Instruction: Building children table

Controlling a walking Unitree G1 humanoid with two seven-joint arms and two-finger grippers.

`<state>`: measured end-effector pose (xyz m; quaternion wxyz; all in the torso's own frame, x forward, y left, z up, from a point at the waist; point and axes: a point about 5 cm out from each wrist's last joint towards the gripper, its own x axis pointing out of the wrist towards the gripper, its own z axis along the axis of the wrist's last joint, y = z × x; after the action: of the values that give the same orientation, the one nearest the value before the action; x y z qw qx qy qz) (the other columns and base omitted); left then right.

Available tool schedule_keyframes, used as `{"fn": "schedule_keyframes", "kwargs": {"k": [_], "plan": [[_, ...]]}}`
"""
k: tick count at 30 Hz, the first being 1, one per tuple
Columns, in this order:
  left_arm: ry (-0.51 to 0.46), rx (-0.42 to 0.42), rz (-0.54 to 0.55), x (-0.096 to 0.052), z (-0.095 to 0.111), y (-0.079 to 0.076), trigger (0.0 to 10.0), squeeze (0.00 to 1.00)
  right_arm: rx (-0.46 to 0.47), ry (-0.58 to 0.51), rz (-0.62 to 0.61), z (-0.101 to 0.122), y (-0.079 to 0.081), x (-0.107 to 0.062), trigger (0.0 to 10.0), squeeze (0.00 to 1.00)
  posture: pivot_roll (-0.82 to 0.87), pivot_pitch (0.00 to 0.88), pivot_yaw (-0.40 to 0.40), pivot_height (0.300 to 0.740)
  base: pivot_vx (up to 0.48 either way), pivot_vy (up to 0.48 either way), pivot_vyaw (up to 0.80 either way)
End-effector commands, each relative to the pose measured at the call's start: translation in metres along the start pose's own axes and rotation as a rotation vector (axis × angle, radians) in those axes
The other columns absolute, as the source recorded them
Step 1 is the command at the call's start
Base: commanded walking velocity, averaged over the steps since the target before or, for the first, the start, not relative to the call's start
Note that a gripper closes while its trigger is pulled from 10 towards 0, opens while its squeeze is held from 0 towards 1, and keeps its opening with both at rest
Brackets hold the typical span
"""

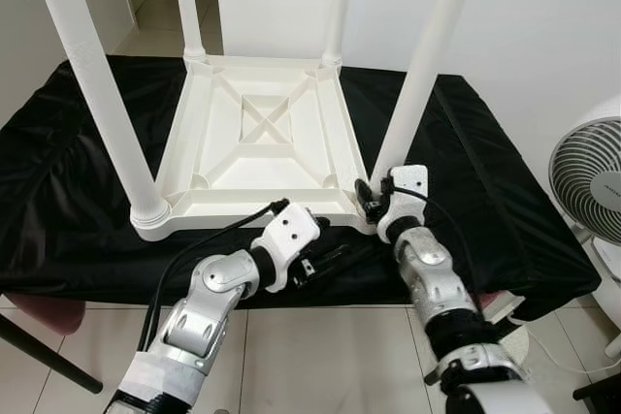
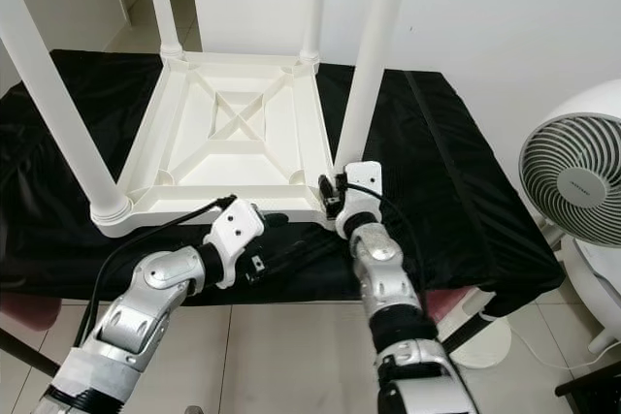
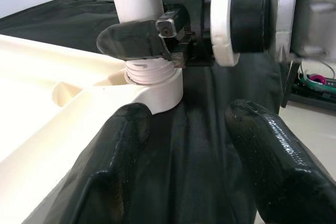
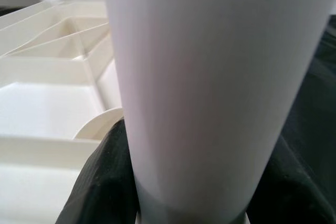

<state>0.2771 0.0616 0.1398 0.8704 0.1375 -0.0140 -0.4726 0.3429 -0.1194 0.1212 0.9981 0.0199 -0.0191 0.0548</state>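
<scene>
A white plastic children's table [image 1: 257, 133] lies upside down on a black cloth, with its legs pointing up. My right gripper [image 1: 372, 196] is shut on the base of the near-right leg [image 1: 422, 65], just above the corner socket. In the right wrist view the leg [image 4: 210, 77] stands between the two black fingers [image 4: 100, 182]. In the left wrist view a screw thread [image 3: 149, 72] shows at that leg's foot, with a right-gripper finger [image 3: 136, 40] pressed on it. My left gripper [image 1: 325, 264] is open and holds nothing, low over the cloth's front edge, pointing at that corner.
The black cloth [image 1: 505, 191] covers a table that ends close in front of me. A white standing fan [image 1: 592, 176] is at the right, a dark pink seat [image 1: 49, 312] at the lower left. A white wall rises behind; the floor is tiled.
</scene>
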Motion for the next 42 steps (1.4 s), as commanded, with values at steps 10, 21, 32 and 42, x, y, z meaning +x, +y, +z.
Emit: {"fn": "schedule_keyframes", "kwargs": {"k": [10,21,32,42], "plan": [[-0.001,-0.006,0.016,0.001,0.001,-0.003,10.0,0.00,0.069,0.094,-0.059,-0.017,0.034,-0.011,0.0,0.00,0.12,0.000,-0.040,0.740,0.000,0.000,0.00],[-0.001,-0.008,0.023,-0.001,0.001,-0.003,10.0,0.00,0.067,0.045,-0.032,-0.005,0.019,-0.009,10.0,1.00,0.12,0.000,-0.041,0.740,0.000,0.000,0.00],[0.000,-0.010,0.021,-0.001,0.001,-0.003,10.0,0.00,0.021,0.019,0.157,-0.001,-0.014,-0.024,10.0,1.00,0.11,0.000,-0.036,0.740,0.000,0.000,0.00],[0.005,-0.008,0.019,0.000,0.002,0.000,10.0,0.00,-0.137,0.032,0.479,0.011,-0.050,-0.021,10.0,0.00,0.10,0.000,-0.020,0.740,0.000,0.000,0.00]]}}
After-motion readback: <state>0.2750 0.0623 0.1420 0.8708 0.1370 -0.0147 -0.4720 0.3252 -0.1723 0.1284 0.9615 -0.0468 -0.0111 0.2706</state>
